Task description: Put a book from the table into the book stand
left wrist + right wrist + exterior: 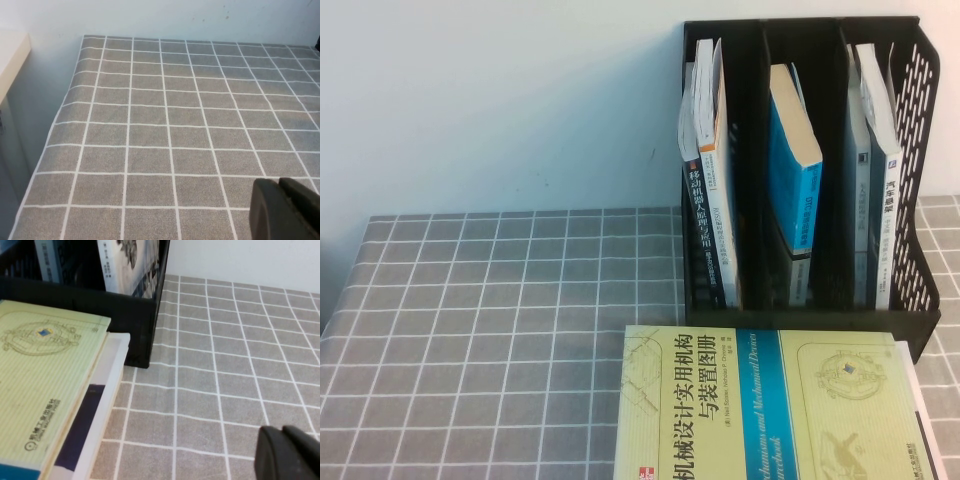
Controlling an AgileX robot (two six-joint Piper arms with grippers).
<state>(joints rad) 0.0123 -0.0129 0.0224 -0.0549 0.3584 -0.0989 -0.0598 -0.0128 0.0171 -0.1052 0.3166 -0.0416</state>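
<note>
Book stand [923, 200]: black, three slots, at the table's far edge around 1 o'clock in the high view, backed against the white wall; perforated side wall on the right.
Left slot: several upright books [710, 200], leaning slightly, spines facing forward.
Middle slot: one blue book [794, 170], tilted, with open room on both sides of it.
Right slot: upright books [876, 180] filling much of the width.
Yellow-green book [760, 410]: flat on the table at about 5 o'clock in the high view, far edge just in front of the stand's front lip, near edge cut off by the frame.
Second book [95, 425]: flat underneath, white edge and dark cover jutting out past the top book's right side.
Tablecloth [500, 330]: grey with a white grid; wide bare stretch from 7 to 10 o'clock, left edge dropping off beside the wall.
Right of the stand: bare strip of cloth running up to the wall.
Left gripper [287, 210]: over bare cloth near the table's left edge, only a dark tip visible, holding nothing seen; opening cannot tell.
Right gripper [290, 452]: over bare cloth to the right of the stacked books, near the stand's front corner, nothing seen in it; opening cannot tell.
</note>
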